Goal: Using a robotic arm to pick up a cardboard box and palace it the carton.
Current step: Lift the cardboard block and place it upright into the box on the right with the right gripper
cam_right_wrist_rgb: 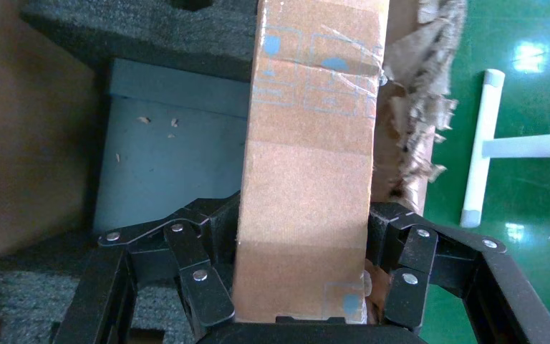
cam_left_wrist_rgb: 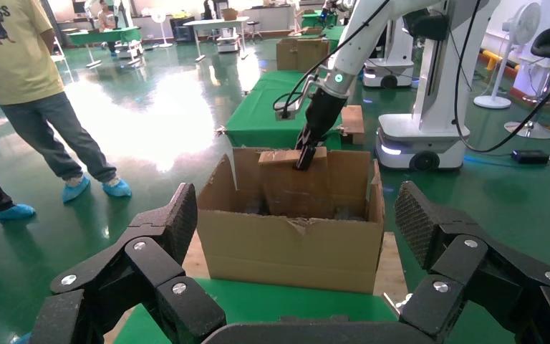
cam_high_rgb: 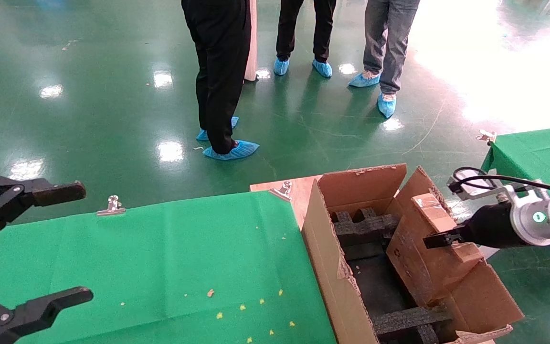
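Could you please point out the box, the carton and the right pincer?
box (cam_right_wrist_rgb: 308, 179), right wrist view, its taped face.
carton (cam_high_rgb: 325, 267), head view, left outer wall.
right pincer (cam_high_rgb: 439, 239), head view, fingertips on the box.

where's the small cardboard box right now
In the head view the cardboard box is on the right, clamped in the right gripper partly inside the carton, above its black foam inserts.
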